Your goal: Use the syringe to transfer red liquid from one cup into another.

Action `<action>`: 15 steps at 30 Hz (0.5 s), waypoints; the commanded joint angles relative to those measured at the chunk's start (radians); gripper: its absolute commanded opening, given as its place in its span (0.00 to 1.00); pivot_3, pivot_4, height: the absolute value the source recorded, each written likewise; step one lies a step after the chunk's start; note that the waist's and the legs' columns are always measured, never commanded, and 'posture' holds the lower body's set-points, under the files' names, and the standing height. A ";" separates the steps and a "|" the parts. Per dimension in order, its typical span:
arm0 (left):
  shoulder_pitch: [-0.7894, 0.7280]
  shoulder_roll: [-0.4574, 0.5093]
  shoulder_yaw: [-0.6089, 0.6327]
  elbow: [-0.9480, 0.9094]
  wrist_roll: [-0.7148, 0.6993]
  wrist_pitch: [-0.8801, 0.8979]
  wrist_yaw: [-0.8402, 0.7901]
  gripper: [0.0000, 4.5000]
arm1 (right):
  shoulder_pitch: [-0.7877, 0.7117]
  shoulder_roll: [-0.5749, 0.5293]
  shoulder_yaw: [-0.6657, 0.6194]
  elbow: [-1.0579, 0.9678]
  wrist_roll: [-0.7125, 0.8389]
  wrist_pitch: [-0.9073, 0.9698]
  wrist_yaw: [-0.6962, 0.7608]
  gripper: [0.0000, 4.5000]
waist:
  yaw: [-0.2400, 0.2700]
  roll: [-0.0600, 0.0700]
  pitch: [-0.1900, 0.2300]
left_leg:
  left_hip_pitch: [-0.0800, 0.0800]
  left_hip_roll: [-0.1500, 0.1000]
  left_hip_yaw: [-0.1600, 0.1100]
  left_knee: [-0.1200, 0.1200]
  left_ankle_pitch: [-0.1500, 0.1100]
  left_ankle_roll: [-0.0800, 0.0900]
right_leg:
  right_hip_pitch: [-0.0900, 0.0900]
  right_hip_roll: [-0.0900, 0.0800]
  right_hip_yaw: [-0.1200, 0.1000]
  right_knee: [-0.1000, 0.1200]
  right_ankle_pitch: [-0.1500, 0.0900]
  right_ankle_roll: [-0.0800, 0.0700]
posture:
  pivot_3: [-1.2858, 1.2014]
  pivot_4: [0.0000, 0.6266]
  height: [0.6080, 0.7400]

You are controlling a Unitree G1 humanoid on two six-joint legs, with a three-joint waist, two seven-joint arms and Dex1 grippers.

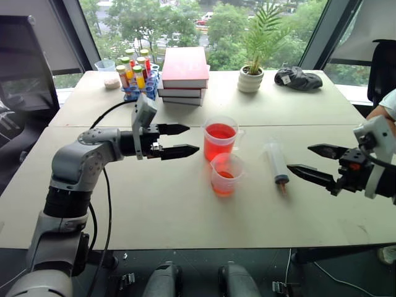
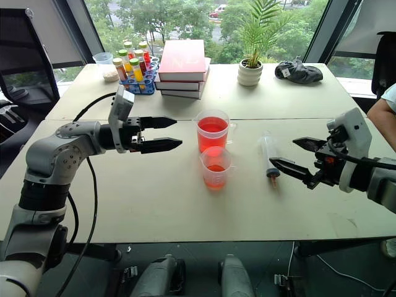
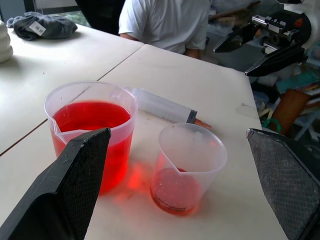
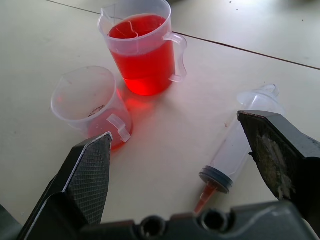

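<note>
The larger cup (image 1: 220, 139), more than half full of red liquid (image 1: 219, 147), stands near the middle of the table. Just in front of it is the smaller cup (image 1: 225, 175), holding a shallow red layer at its bottom. To their right the syringe (image 1: 276, 164) lies flat on the table, its orange tip toward the front edge. My left gripper (image 1: 193, 138) hovers open to the left of the larger cup, pointing at it, with nothing between its fingers. On the other side my right gripper (image 1: 299, 158) is open and empty, just right of the syringe and pointing left toward it.
At the back stand a stack of red books (image 1: 184, 74), a rack of small capped bottles (image 1: 136, 77), a potted plant (image 1: 252, 71) and a dark cloth (image 1: 298, 78). A person (image 1: 385, 105) sits at the table's right edge.
</note>
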 commanded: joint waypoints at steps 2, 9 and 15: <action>-0.012 0.002 0.016 -0.028 -0.022 -0.003 -0.010 1.00 | -0.003 -0.022 -0.014 0.005 -0.005 -0.026 0.005 0.98 | 0.000 0.000 0.000 | 0.000 0.000 0.000 0.000 0.000 0.000 | 0.000 0.000 0.000 0.000 0.000 0.000 | 0.52 0.24 1.00; -0.022 -0.006 0.018 -0.015 -0.030 -0.009 -0.007 1.00 | 0.010 -0.021 -0.019 0.002 -0.011 -0.027 0.006 0.98 | 0.000 0.000 0.000 | 0.000 0.000 0.000 0.000 0.000 0.000 | 0.000 0.000 0.000 0.000 0.000 0.000 | 0.52 0.24 1.00; -0.011 -0.006 0.019 -0.031 -0.032 -0.007 0.001 1.00 | 0.015 -0.021 -0.011 0.001 -0.008 -0.027 0.009 0.98 | 0.000 0.000 0.000 | 0.000 0.000 0.000 0.000 0.000 0.000 | 0.000 0.000 0.000 0.000 0.000 0.000 | 0.52 0.24 1.00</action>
